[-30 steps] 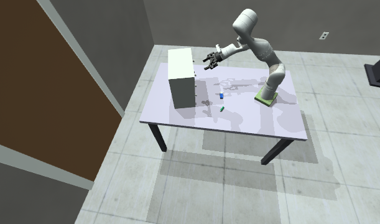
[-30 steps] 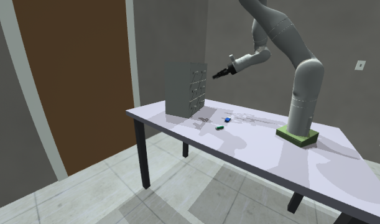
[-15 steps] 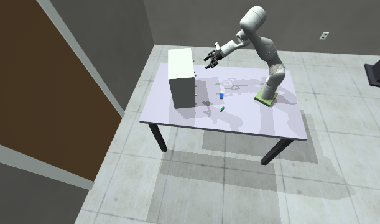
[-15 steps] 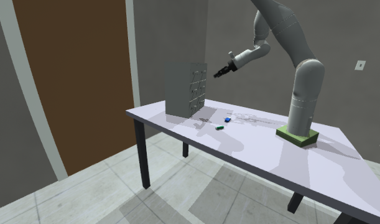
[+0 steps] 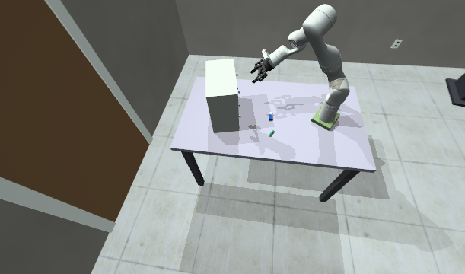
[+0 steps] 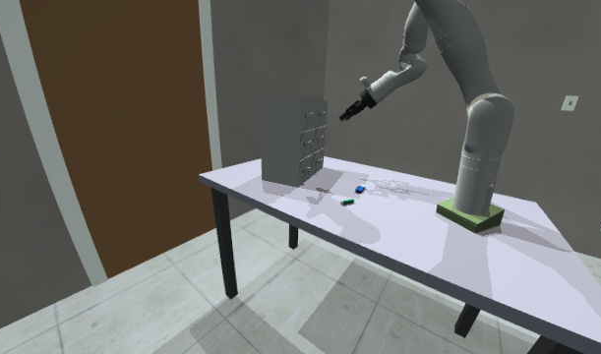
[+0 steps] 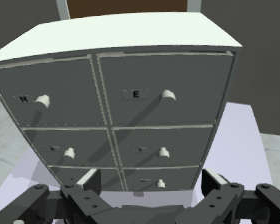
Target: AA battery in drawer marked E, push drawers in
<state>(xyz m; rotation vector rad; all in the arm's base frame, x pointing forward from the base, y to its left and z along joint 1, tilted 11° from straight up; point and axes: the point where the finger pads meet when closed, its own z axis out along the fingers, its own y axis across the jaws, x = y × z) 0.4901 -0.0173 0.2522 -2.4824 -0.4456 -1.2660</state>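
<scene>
With its empty claw (image 5: 256, 77) (image 6: 341, 118) (image 7: 151, 180) wide, the arm appeared to be drawing back and up from the chest; next required: knob (image 7: 169, 95) alignment.

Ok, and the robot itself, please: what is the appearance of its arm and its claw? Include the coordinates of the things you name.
The arm (image 5: 332, 62) (image 6: 482, 147) is pale grey, with rounded, tube-like segments and thin seam lines. The claw (image 5: 255, 77) (image 6: 342, 119) (image 7: 151, 180) is black to dark grey, with two jointed fingers and lighter grey pads. I see no cables.
</scene>
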